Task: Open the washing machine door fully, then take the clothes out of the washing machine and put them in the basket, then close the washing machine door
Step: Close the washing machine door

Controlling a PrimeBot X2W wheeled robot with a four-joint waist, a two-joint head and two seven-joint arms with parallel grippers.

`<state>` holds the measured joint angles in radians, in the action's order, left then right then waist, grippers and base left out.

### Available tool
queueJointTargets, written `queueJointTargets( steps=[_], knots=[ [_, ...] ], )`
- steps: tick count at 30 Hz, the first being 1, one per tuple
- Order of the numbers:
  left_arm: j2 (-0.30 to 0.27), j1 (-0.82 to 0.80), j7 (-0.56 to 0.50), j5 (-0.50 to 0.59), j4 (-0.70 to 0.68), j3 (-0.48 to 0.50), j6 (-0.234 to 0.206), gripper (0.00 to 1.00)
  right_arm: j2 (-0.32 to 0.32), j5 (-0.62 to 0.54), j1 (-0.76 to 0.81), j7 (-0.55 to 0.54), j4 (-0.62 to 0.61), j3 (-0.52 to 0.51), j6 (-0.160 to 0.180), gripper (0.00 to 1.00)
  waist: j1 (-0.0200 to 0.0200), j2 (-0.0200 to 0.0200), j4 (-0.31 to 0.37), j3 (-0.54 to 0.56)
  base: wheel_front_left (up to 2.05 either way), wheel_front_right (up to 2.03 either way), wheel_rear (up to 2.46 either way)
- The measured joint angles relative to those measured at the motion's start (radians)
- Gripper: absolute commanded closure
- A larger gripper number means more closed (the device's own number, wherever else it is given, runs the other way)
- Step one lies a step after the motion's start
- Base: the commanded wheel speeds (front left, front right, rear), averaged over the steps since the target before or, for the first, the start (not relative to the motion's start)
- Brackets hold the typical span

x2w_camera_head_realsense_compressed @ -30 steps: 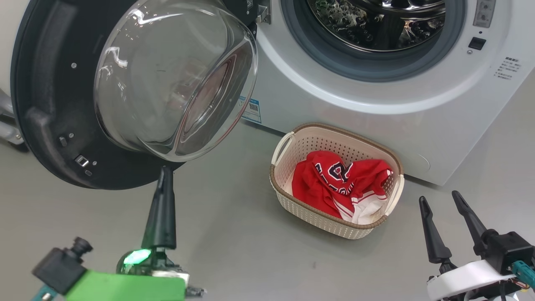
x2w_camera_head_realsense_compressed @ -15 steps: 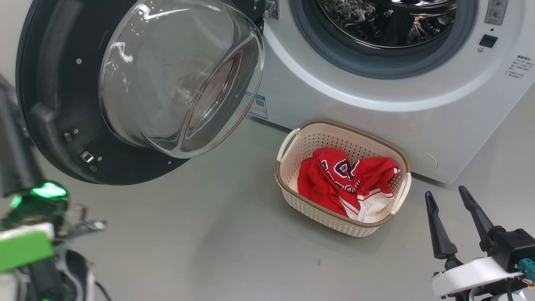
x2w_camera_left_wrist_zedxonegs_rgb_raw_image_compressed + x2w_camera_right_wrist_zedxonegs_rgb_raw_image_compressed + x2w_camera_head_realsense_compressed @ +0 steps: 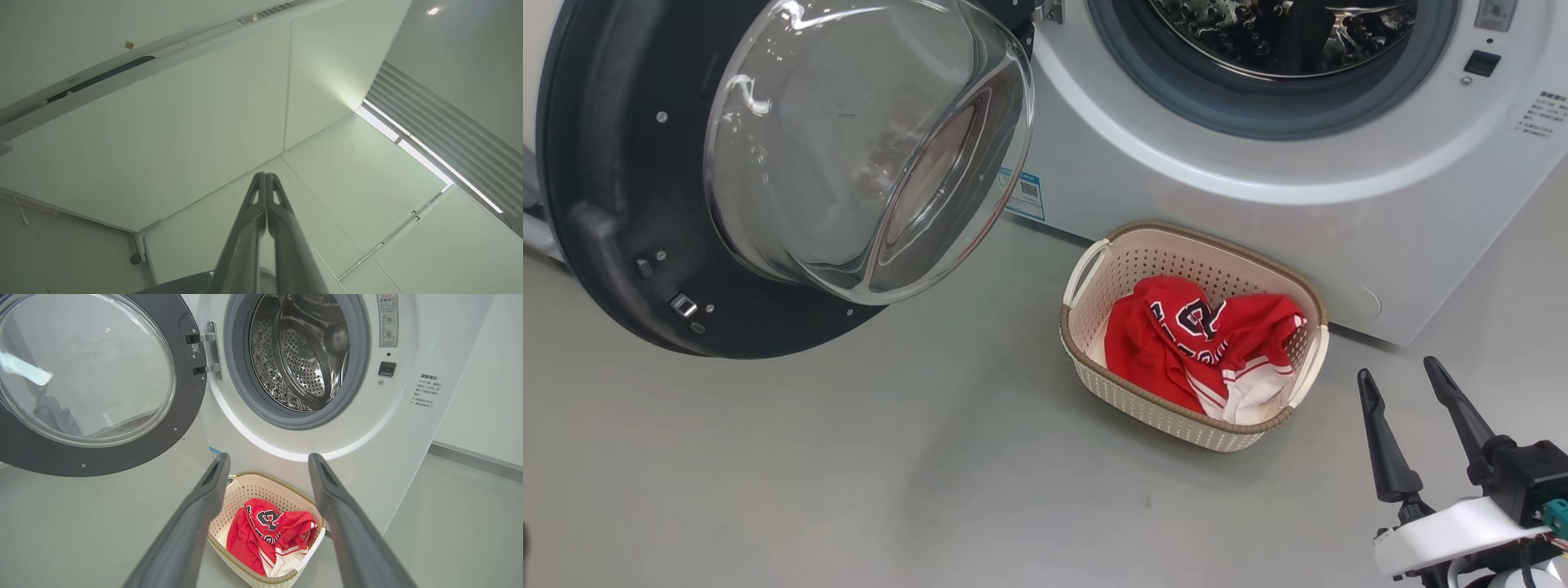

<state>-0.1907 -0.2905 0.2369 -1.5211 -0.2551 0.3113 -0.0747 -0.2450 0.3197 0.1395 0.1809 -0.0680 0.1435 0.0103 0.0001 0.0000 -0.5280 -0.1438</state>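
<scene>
clothes [image 3: 1201, 347]: red, crumpled; navy-white lettering | basket [image 3: 1094, 384]: cream, perforated

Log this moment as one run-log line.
door: open wide | drum: no clothes seen | clothes: in basket | left end effector: shut, empty | right end effector: open, empty | left to do: close door

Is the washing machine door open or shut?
Open. The door stands swung wide to one side, leaving the steel drum exposed.
</scene>
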Motion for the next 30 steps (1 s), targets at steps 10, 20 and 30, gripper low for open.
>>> queueJointTargets(
  steps=[10, 20, 30],
  knots=[
    [-0.094, -0.095, -0.123, -0.099, 0.230, 0.033, -0.045, 1.00, -0.027, -0.007, -0.008, -0.019, -0.024, 0.007, -0.018, 0.00, 0.0000, 0.0000, 0.024, -0.031, 0.00, 0.00, 0.00],
    [-0.131, -0.093, -0.236, -0.155, 0.449, -0.007, -0.054, 1.00, -0.050, -0.010, -0.009, -0.035, -0.049, 0.001, -0.029, 0.00, 0.0000, 0.0000, 0.058, -0.067, 0.00, 0.00, 0.00],
    [-0.144, -0.094, -0.319, -0.156, 0.569, -0.091, -0.054, 1.00, -0.074, -0.010, -0.010, -0.044, -0.062, -0.020, -0.030, 0.00, 0.0000, 0.0000, 0.076, -0.106, 0.00, 0.00, 0.00]
  ],
)
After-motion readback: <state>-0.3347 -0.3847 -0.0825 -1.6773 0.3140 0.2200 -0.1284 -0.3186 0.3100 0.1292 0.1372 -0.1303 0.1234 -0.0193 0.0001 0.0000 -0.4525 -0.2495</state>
